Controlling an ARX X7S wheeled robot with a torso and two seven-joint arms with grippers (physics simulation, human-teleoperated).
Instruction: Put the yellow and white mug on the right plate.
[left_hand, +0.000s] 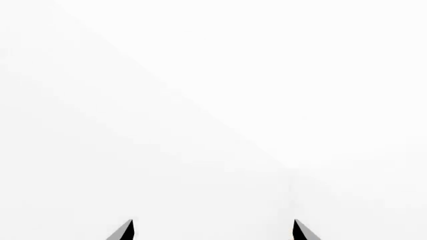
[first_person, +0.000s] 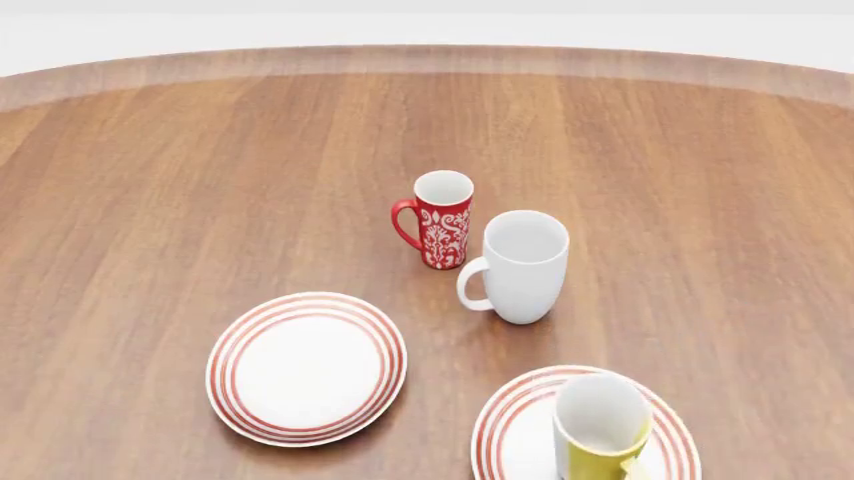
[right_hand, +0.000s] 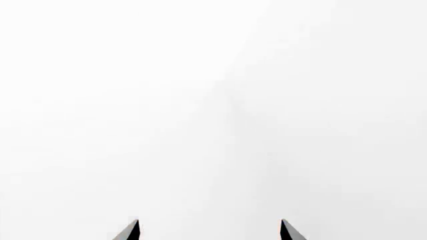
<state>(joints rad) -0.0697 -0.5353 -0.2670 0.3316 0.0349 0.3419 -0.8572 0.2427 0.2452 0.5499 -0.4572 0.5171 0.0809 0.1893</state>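
Note:
In the head view the yellow and white mug (first_person: 601, 430) lies tipped over on the right plate (first_person: 514, 435), a white plate with red rings at the near right edge of the table. Neither arm shows in the head view. In the left wrist view my left gripper (left_hand: 213, 231) has its two dark fingertips wide apart with nothing between them, facing a blank white surface. In the right wrist view my right gripper (right_hand: 210, 231) is likewise open and empty against blank white.
A second identical plate (first_person: 306, 367) lies to the left. A tall white mug (first_person: 521, 266) and a slim red patterned mug (first_person: 439, 219) stand behind the plates. All rest on the round wooden table (first_person: 200, 180).

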